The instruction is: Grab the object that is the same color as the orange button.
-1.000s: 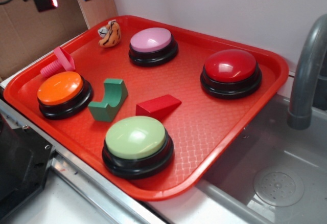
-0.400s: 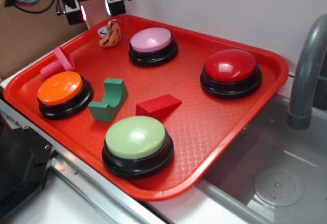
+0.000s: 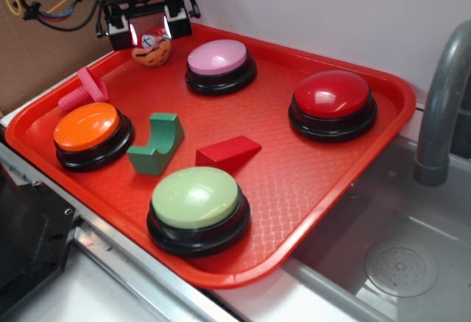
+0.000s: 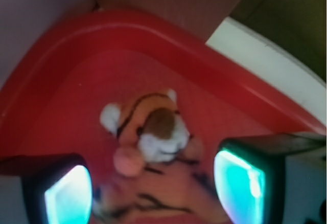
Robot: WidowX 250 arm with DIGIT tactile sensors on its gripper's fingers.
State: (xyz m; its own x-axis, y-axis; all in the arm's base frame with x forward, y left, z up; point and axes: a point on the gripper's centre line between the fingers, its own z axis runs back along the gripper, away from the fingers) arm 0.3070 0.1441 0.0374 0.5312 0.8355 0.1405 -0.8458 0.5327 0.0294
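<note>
- The gripper (image 3: pixel 149 29) hangs over the tray's far left corner, its two black fingers (image 3: pixel 119 34) spread apart with pale pads facing each other; nothing is clamped.
- The toy (image 3: pixel 151 52), a small lumpy orange-and-cream figure with dark squiggly stripes, sits on the tray floor just under and between the fingers; whether either pad touches it cannot be told.
- In the wrist view the toy (image 4: pixel 150 132) reads as a soft-looking tiger shape with white muzzle, brown patch and pinkish nub, blurred at the bottom edge, flanked by the two glowing teal pads (image 4: pixel 69 196).
- The tray (image 3: pixel 316 182) is glossy red plastic with a fine woven texture on its floor and a rounded raised rim.
- The orange button (image 3: pixel 88 129) is a smooth glossy dome on a black round base, near the tray's left edge, well apart from the toy.
- A pink bolt (image 3: pixel 85 89) of ribbed plastic lies tilted just behind the orange button.
- A green block (image 3: pixel 157 143) with a curved notch stands beside the orange button; a red wedge (image 3: pixel 227 151) lies just right of it.
- Three more dome buttons on black bases: pink (image 3: pixel 218 59) near the toy, red (image 3: pixel 333 95) at the right, pale green (image 3: pixel 196 198) at the front.
- A grey curved faucet (image 3: pixel 441 101) rises beside a metal sink (image 3: pixel 401 267) at the right.
</note>
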